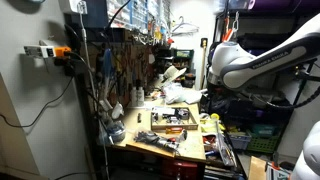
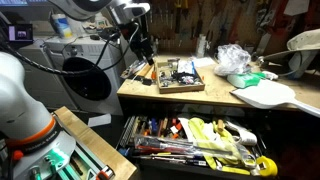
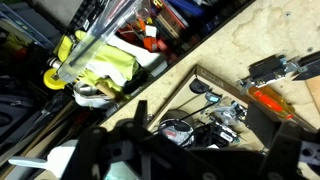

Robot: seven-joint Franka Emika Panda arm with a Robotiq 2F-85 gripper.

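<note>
Wrist view looks down past the black gripper's (image 3: 190, 150) spread, empty jaws onto a shallow wooden tray (image 3: 170, 92) of small tools, lying just below and ahead; an open drawer of tools and yellow work gloves sits below the tray's front rim

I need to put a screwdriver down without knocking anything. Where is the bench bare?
Bare wood lies between the parts tray and the plastic bag, and along the front edge of the bench. The open drawer and the tray itself are packed.
</note>
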